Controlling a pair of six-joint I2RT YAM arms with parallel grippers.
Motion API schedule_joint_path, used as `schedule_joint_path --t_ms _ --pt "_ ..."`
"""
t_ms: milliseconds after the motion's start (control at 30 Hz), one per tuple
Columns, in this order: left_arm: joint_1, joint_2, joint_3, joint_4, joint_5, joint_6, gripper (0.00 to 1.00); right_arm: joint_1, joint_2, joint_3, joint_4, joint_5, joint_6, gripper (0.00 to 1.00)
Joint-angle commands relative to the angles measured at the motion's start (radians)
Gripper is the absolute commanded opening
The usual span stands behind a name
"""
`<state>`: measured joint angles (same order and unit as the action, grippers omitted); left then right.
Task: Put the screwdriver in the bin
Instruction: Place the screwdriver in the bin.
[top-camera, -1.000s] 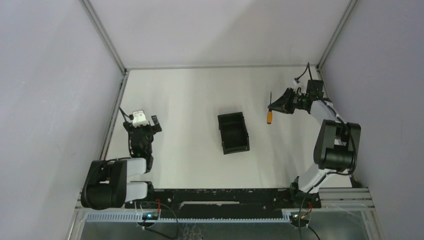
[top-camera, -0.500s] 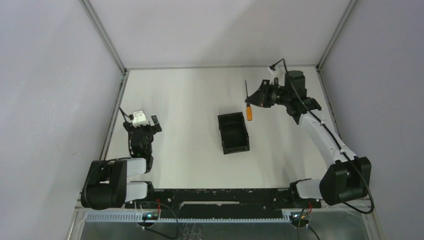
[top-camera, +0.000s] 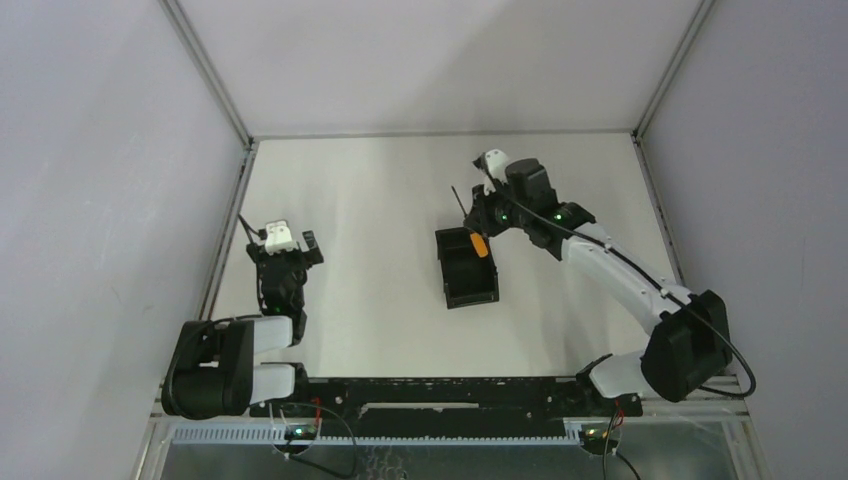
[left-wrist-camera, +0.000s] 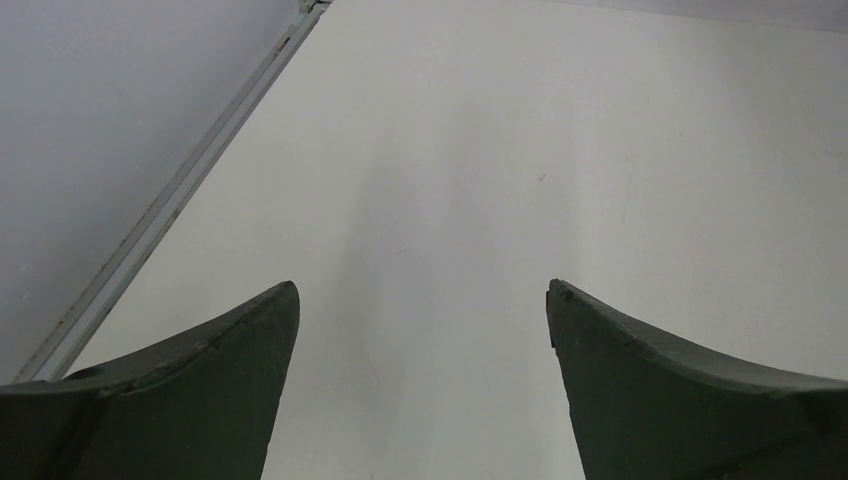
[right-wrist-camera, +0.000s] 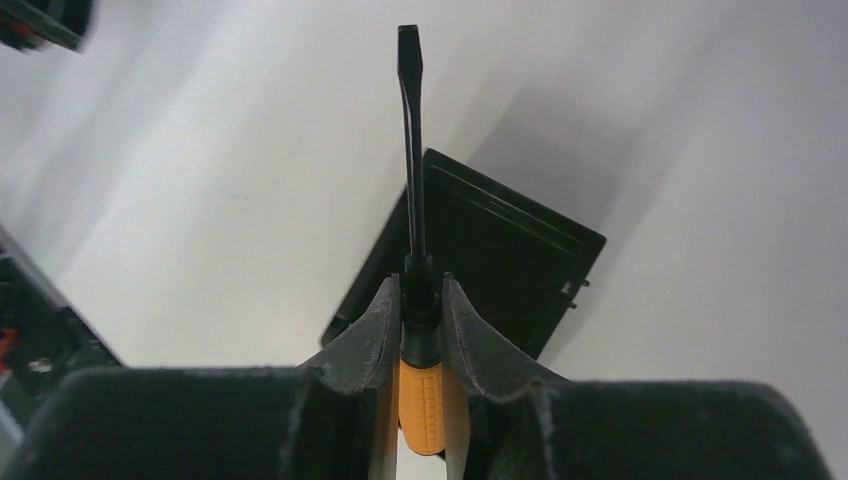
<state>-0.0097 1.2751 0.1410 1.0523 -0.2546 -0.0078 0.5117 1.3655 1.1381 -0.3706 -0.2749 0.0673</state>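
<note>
The right gripper (right-wrist-camera: 420, 290) was shut tight on the screwdriver (right-wrist-camera: 412, 150) at the neck of its handle, holding it over the far end of the bin (top-camera: 468, 298). It should line the tool up along the bin, lower it, then release, lest the shaft catch the rim. A second earlier the tool hung well right of the bin.

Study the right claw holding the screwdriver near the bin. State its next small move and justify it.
Probably shift the right claw slightly nearer, toward the middle of the bin, before letting go. It is shut on the screwdriver, whose orange handle hangs over the bin's far end while the black shaft juts beyond the far rim; dropped here, it might land across the rim.
</note>
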Motion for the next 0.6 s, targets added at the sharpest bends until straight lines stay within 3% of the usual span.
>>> schedule_joint_path --t_ms 0,567 --pt "0.007 -0.015 0.043 0.024 0.011 0.015 0.98 0.035 0.063 0.027 0.0 0.112 -0.103 0.07" --pt "0.007 -0.015 0.043 0.023 0.01 0.015 0.98 0.117 0.321 0.006 0.026 0.205 -0.182 0.05"
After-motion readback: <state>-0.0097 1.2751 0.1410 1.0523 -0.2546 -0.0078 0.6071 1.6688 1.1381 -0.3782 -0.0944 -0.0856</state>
